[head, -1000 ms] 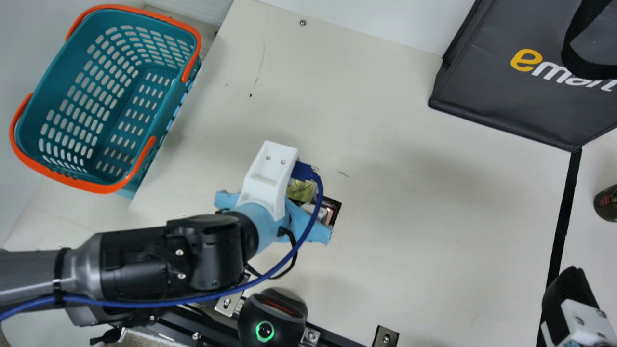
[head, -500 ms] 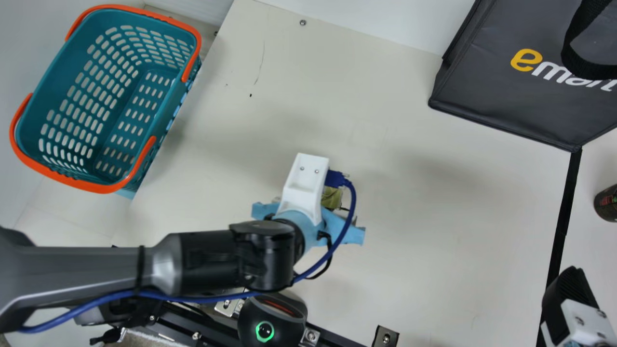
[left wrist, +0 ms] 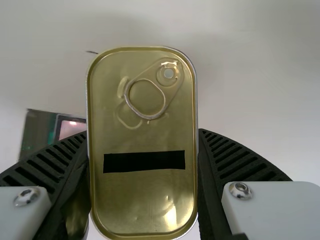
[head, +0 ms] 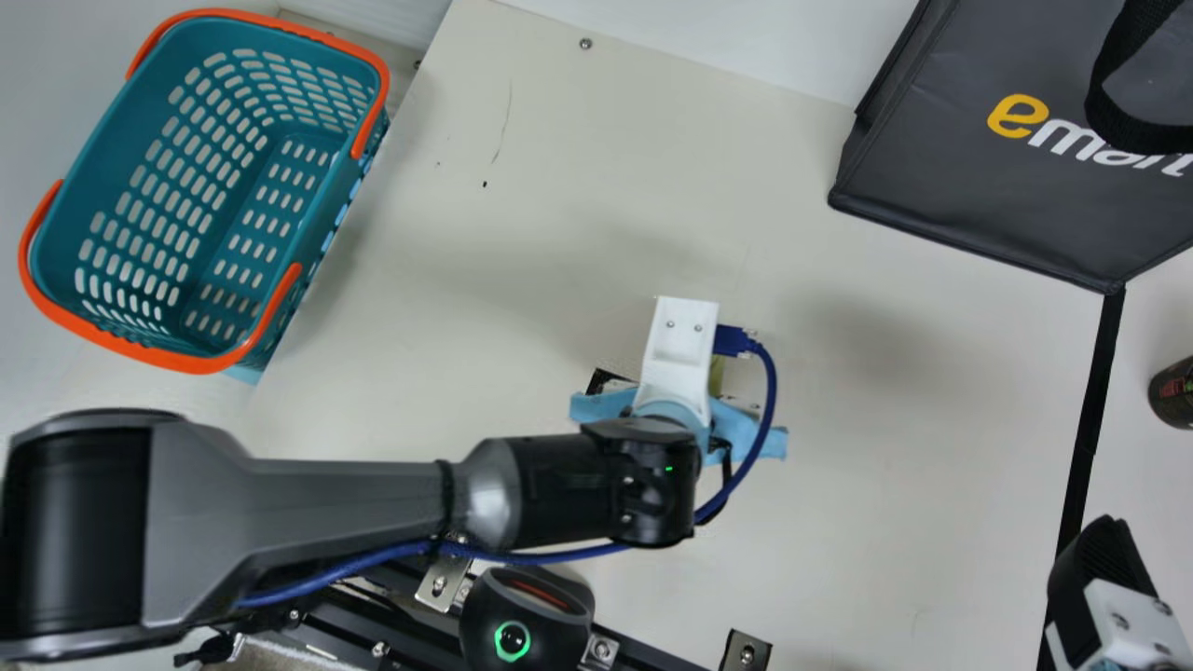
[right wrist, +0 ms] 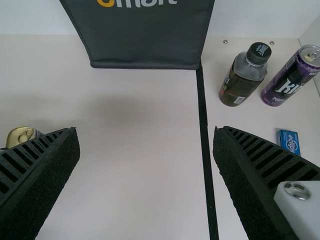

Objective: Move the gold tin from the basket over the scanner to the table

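L arm [head: 559, 492] has slid right since last pic, its gripper [left wrist: 142, 134] clamped on the gold tin [left wrist: 142, 142] above the table [head: 895, 503], prob just past the scanner [left wrist: 69, 128], so next = lower & let go imo.

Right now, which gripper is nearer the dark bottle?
Right: the right gripper is in front of the bottle, while the left gripper, holding the gold tin, is well off to the left.

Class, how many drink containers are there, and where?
2: a bottle and, beside it, a purple can, both across the black strip from the gold tin. The dark bag could hide more.
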